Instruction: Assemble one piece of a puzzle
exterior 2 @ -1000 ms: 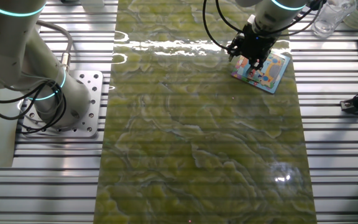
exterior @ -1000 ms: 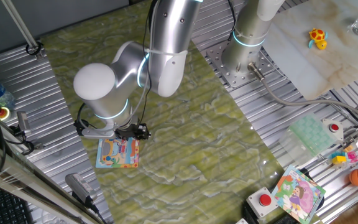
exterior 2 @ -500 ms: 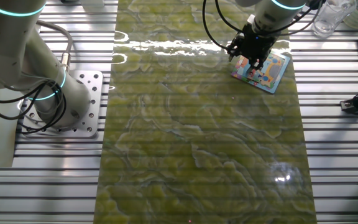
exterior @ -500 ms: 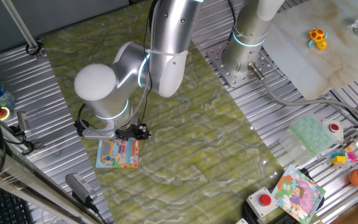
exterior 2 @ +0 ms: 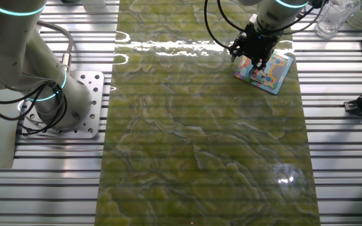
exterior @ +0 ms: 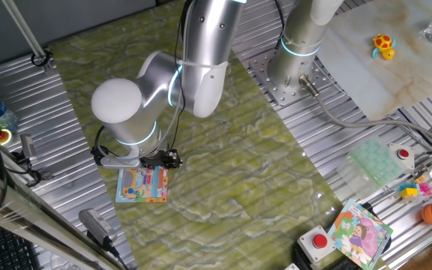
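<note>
Misalignment is the main risk, as I judge it: the piece is tiny and irregular, so if it meets its slot slightly turned or off to one side it will ride up on the neighbouring pieces instead of dropping in. A push from the arm could then slide the whole puzzle (exterior 2: 266, 69) across the smooth green mat (exterior 2: 200, 138), since nothing appears to pin the board down. If the piece is let go too high, it could also land loose on the picture.

In one fixed view the puzzle (exterior: 142, 184) lies flat at the near left part of the mat, its orange border clear on the near side. The gripper (exterior: 158, 159) sits at the board's far edge, mostly hidden under the arm's grey wrist. In the other fixed view the gripper (exterior 2: 254, 53) hangs over the left corner of the board, its dark fingers pointing down and very close to the picture, though contact cannot be confirmed.

How wide the claw stands I cannot tell; the fingers form a dark cluster in both views and no gap between them is readable. The piece itself is not visible anywhere. It may be pinched between the fingertips or already pressed into the board, but the views are too small to say.
</note>
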Motion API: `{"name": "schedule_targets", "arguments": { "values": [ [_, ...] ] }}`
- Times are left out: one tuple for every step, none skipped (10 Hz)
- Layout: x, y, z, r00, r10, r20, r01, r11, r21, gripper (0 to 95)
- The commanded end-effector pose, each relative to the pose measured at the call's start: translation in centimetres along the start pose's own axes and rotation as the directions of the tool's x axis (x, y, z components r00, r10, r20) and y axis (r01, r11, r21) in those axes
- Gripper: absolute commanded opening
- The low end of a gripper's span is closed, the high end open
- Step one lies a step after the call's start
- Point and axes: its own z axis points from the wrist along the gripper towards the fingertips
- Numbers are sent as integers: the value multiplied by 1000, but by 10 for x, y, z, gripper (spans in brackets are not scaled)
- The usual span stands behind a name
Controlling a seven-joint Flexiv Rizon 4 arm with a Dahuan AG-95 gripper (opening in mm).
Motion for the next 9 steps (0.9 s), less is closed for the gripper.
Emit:
{"name": "schedule_targets", "arguments": {
  "values": [
    [0,0,0,1000,6,5,-6,1000,-2,570],
    [0,0,0,1000,19,11,-19,1000,-5,570],
    [0,0,0,1000,25,17,-25,1000,-9,570],
    [0,0,0,999,33,16,-33,999,-11,570],
    [0,0,0,999,40,21,-40,999,-14,570],
    [-1,0,-1,999,32,31,-31,999,-19,570],
    [-1,0,-1,999,20,36,-19,1000,-15,570],
    [-1,-1,-1,999,20,36,-19,1000,-12,570],
    [-1,-1,0,999,14,37,-13,1000,-7,570]
  ]
}}
